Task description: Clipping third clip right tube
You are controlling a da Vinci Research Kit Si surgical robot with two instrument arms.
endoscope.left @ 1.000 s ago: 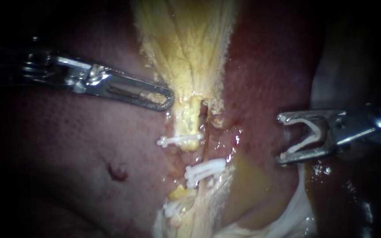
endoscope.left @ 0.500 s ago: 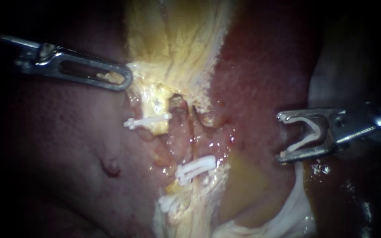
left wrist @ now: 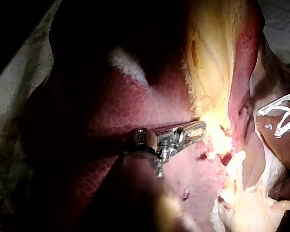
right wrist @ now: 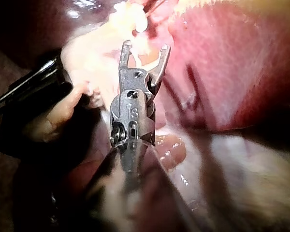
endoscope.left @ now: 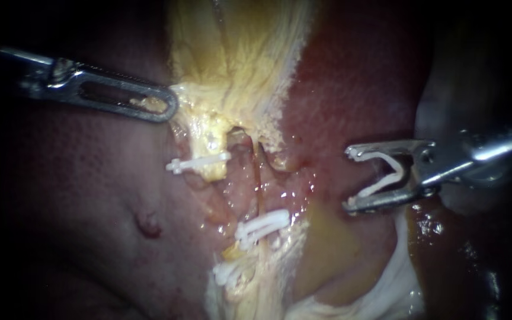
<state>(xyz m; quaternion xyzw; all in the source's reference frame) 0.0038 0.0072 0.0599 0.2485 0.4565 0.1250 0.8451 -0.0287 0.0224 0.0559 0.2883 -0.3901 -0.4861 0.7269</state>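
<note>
The right instrument [endoscope.left: 351, 181] has advanced across the liver [endoscope.left: 90, 195] toward the clipped tubes since half a second ago. Its claw stands wide and carries an open white clip [endoscope.left: 386, 182] seated against both halves, not yet around anything. The right tube [endoscope.left: 259, 181] runs as a thin reddish strand down the middle of the field, well apart from that claw, with red liver surface between them. Lower on the strand sit two white clips, the upper pair of bars [endoscope.left: 262, 225] and a lower one [endoscope.left: 229, 272]. A third fastened clip [endoscope.left: 200, 163] crosses the yellow stump beside it. The left instrument [endoscope.left: 170, 106] has not shifted. Its claw is closed on the edge of the pale yellow tissue [endoscope.left: 232, 65], holding it out to the side – a fleck of that tissue shows in the claw's slot. The right wrist view shows the forked claw [right wrist: 146, 48] pointing at the pale, glistening tissue ahead.
</note>
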